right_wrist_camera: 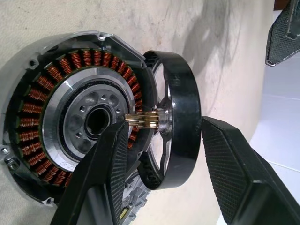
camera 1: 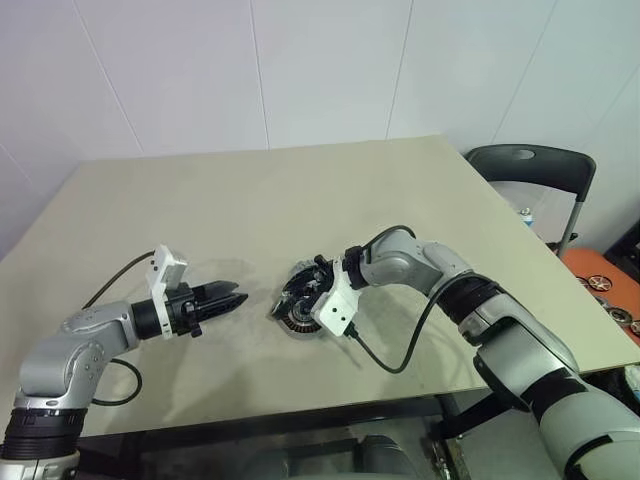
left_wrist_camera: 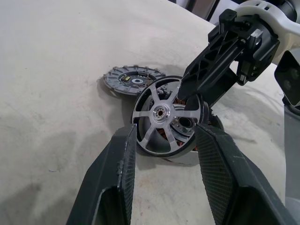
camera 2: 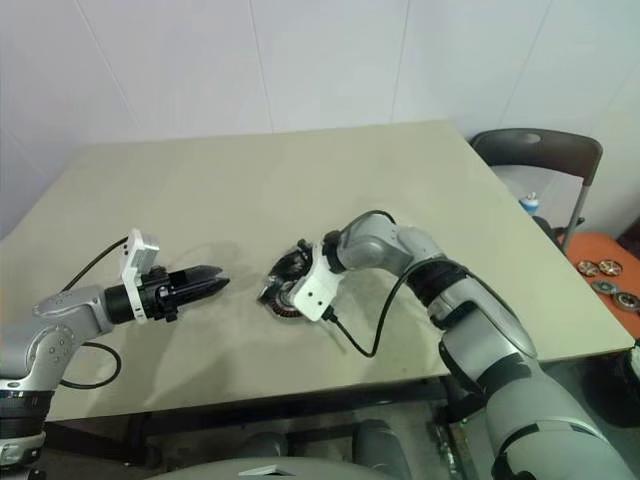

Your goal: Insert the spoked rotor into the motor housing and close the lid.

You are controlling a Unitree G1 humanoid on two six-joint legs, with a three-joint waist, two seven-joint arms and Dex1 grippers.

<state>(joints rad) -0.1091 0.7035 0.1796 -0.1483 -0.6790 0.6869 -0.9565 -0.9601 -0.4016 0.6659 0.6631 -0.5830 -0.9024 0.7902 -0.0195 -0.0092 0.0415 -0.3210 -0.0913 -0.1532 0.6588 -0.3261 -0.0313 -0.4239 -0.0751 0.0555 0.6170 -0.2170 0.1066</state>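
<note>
One right claw (right_wrist_camera: 159,136) is open around the spoked rotor (right_wrist_camera: 176,117) beside the motor housing (right_wrist_camera: 61,122); left claw (camera 1: 225,297) open, empty.

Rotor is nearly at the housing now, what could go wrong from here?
The spoked rotor stands on edge in the open right gripper, its brass shaft short of the motor housing bore and apparently off-centre; pushing now might scrape the copper windings. The lid lies against the housing and could get knocked.
</note>
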